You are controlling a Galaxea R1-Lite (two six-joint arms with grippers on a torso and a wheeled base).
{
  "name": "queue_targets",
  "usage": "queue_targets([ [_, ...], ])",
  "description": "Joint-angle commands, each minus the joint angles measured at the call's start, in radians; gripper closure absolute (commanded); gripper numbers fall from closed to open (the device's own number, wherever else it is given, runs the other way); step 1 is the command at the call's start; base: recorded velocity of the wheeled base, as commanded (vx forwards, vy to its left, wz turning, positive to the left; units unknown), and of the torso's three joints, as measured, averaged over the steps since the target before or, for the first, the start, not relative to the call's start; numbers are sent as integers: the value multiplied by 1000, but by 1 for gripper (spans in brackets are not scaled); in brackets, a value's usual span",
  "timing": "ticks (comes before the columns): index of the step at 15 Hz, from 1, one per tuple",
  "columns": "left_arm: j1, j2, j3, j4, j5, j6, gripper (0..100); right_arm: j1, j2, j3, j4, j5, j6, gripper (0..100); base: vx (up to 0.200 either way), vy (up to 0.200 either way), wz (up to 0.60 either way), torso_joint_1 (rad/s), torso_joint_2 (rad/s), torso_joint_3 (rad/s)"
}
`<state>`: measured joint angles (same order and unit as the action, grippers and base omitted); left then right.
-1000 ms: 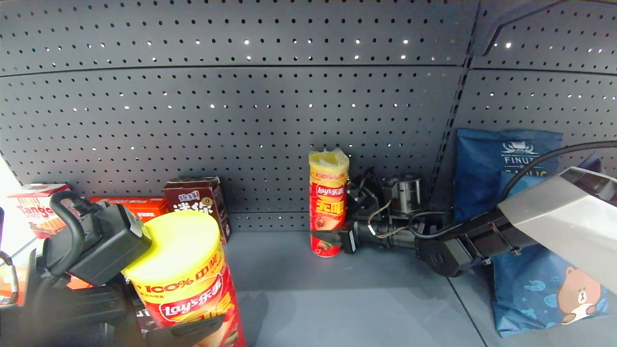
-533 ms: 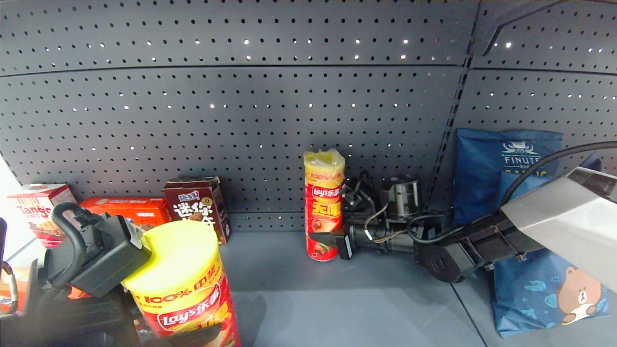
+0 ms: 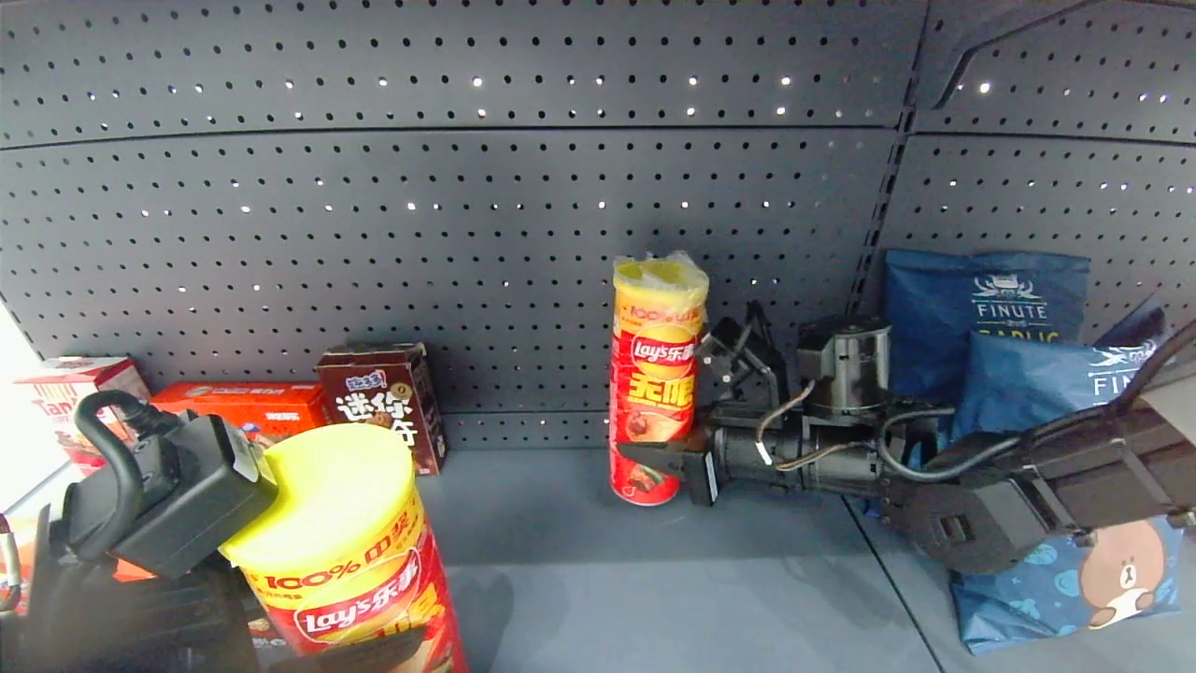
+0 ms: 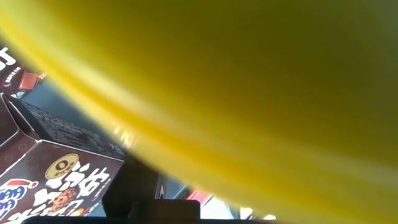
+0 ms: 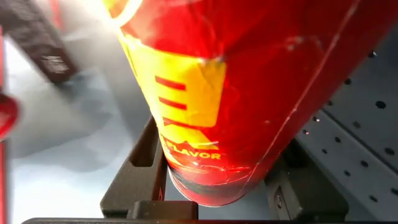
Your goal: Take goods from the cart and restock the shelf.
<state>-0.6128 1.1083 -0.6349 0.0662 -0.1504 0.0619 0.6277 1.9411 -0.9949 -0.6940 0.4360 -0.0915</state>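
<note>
The right gripper [image 3: 659,458] pinches the chips can [image 3: 657,374] low near its base, likely to move it forward on the shelf [image 3: 579,579], mid-view, with blue bags [image 3: 990,308] at 3 o'clock. The left gripper [image 3: 360,645] clamps a second can [image 3: 346,551] at 7 o'clock, probably next in line.

What we cannot fully see

The near can [image 3: 346,551] runs off the head view's lower edge, and up close its lid [image 4: 249,74] is a yellow blur. The right arm [image 3: 981,486] covers part of the blue bags [image 3: 1018,374] at the shelf's [image 3: 654,579] right end. The left wrist [image 3: 159,495] hides the orange box's [image 3: 252,404] lower part, and the far can's [image 5: 211,106] top is cut off in the right wrist view.
</note>
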Motion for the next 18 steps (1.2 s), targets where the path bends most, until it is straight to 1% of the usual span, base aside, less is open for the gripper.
queue_targets([
  [1, -1, 1, -6, 0, 0, 1, 100, 35, -90, 71, -7, -6, 3, 100, 0, 0, 0, 0, 0, 0],
  [3, -1, 7, -17, 0, 2, 3, 100, 67, -122, 157, -45, -6, 4, 100, 0, 0, 0, 0, 0, 0],
  [6, -1, 8, -17, 0, 6, 4, 100, 83, -145, 292, -171, -14, 6, 100, 0, 0, 0, 0, 0, 0],
  [8, -2, 8, -17, 1, 11, 6, 100, 110, -163, 407, -272, -36, 38, 100, 0, 0, 0, 0, 0, 0],
  [10, -2, 13, -19, 1, 11, 6, 100, 129, -169, 469, -332, -37, 56, 100, 0, 0, 0, 0, 0, 0],
  [15, -4, 22, -19, 0, 25, 6, 100, 158, -169, 518, -340, -37, 56, 100, 0, 0, 0, 0, 0, 0],
  [18, -7, 22, -19, 0, 40, 6, 100, 159, -160, 533, -341, -37, 52, 100, 0, 0, 0, 0, 0, 0],
])
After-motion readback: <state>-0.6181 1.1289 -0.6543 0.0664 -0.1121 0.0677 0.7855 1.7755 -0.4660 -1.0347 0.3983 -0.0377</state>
